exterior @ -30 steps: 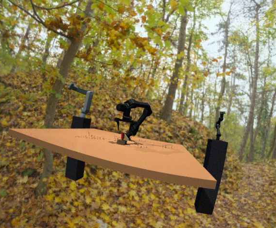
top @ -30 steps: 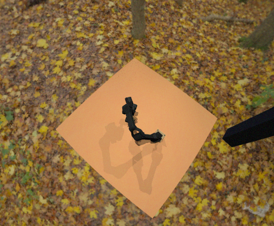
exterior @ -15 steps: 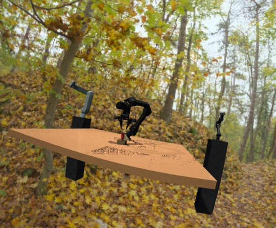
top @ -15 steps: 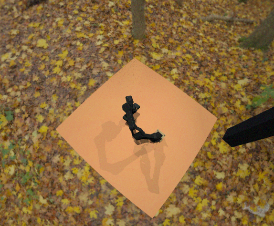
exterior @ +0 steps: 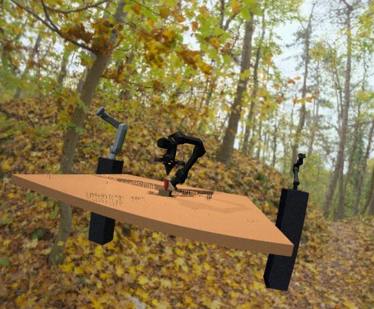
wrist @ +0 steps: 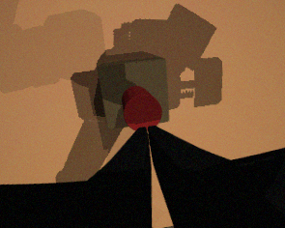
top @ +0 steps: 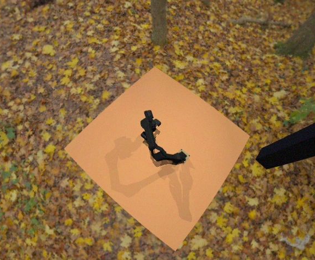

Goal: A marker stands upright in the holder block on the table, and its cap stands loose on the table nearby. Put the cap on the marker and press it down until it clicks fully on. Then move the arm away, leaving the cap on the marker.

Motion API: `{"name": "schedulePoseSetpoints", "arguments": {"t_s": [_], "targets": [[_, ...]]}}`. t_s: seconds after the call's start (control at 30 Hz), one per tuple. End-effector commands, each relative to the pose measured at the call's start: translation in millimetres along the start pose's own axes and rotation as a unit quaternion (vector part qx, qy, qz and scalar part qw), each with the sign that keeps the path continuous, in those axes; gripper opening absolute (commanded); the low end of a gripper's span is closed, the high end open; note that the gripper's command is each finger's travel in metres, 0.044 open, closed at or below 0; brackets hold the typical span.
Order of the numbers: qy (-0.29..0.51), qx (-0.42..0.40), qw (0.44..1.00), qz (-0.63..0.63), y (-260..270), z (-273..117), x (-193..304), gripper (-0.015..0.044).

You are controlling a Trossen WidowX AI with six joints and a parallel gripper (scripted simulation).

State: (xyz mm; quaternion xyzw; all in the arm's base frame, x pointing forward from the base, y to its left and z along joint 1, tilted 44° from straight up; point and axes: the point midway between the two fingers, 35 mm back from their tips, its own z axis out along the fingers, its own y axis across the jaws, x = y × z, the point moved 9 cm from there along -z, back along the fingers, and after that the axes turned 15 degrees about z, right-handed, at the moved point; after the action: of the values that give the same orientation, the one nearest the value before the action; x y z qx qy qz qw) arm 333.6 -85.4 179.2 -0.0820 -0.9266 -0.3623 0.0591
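Top view: the black arm (top: 155, 140) bends over the middle of the orange surface (top: 208, 123). Its links hide the holder block and everything on it; only a pale base plate (top: 184, 154) shows at the arm's foot. Cap position unreadable here.

Exterior view: the gripper (exterior: 167, 173) points straight down just above the red cap (exterior: 165, 183), which sits on top of the marker in the holder block (exterior: 163, 191). The cap looks upright and in line with the block. Whether the fingertips touch the cap top is too small to tell, probably touching or nearly so.

Wrist view: the two dark fingers are clenched together with only a hairline seam between them, nothing gripped. Their joined tip sits right at the near edge of the red cap (wrist: 141, 106), which stands over the grey-green holder block (wrist: 134, 78). The marker itself is hidden under the cap.

Handling judgement: the cap is likely a light, rigid plastic shell, smooth and round, so it could slip or tilt under an off-centre push. It needs no more side grasp; the closed fingertips make a blunt pusher, best set on the centre of the cap's flat top and driven straight down along the marker axis. The block looks small and free on the surface, so a sideways load could shift or tip it. Whether the cap is fully seated cannot be judged from here.
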Motion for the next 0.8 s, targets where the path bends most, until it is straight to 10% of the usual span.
{"name": "schedulePoseSetpoints", "arguments": {"t_s": [0.0, 0.77], "targets": [[0.0, 0.0, 1.0, 0.002, -0.1, 0.9, -0.2, 0.0], [0.0, -0.001, 1.0, 0.002, 0.0, 32.2, -0.2, 0.0]]}}
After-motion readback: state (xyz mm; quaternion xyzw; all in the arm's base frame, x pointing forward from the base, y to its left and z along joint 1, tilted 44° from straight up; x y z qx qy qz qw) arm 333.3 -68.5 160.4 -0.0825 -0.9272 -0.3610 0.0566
